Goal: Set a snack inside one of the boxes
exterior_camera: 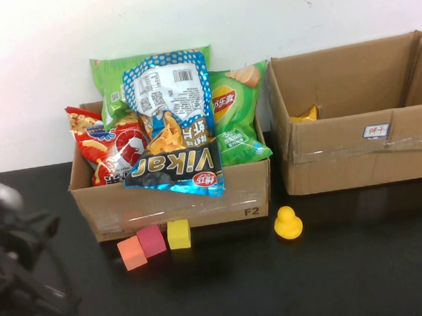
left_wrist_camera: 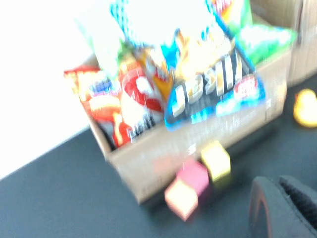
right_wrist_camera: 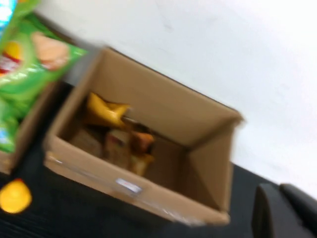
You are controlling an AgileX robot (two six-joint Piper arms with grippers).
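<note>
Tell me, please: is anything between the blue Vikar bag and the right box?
Nothing visible blocks a lift across. The blue Vikar bag lies on top of the pile; only the green chip bag sits beside it toward the right box, which is open. Left tool is low left; right tool is out of the high view.

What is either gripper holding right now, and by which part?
Nothing is visibly held. The left gripper hovers over the table before the snack box; the right gripper hovers near the other box. No snack sits at either.
</note>
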